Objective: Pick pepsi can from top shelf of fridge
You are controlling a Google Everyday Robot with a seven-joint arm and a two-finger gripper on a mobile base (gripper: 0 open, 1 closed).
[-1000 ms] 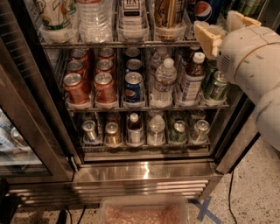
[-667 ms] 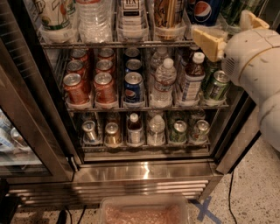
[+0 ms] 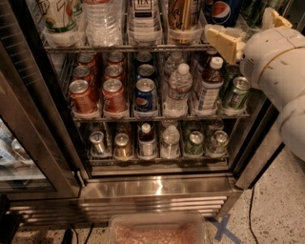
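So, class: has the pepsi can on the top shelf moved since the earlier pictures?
No. The pepsi can stays put above the top shelf rail; the open gripper hangs just right of it.

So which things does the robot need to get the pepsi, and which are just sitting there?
For the job:
- pepsi can, on the top shelf
- fridge
- gripper, open, just right of and below that can

Just sitting there:
- red cans
- blue can, middle shelf
- water bottle
- green can
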